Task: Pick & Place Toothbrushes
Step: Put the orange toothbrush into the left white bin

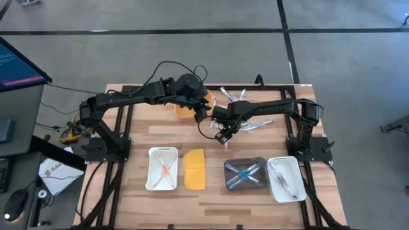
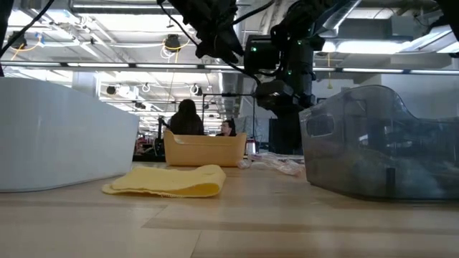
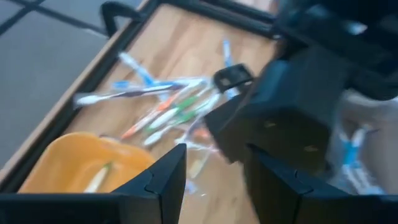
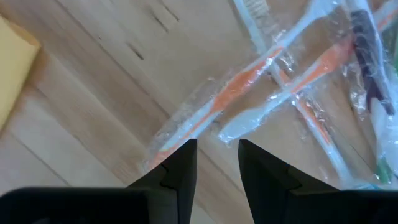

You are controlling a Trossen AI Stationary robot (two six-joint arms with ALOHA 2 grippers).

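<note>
A loose pile of wrapped toothbrushes (image 1: 250,118) lies flat on the wood toward the far right; it also shows in the left wrist view (image 3: 168,106). My right gripper (image 1: 223,135) hangs open at the pile's near-left end, pointing down. Its fingers (image 4: 185,167) stand over the tip of an orange toothbrush in clear wrap (image 4: 233,93), with nothing between them. My left gripper (image 1: 203,114) is open and empty, tilted down beside the orange tray (image 1: 183,110). A toothbrush (image 3: 99,177) lies in that tray.
Along the near edge stand a white tray (image 1: 163,169) with orange toothbrushes, a flat yellow cloth (image 1: 195,169), a dark clear tray (image 1: 246,174) with blue ones and another white tray (image 1: 285,179). The two arms are close together over the table's middle. People sit in the room behind (image 2: 188,118).
</note>
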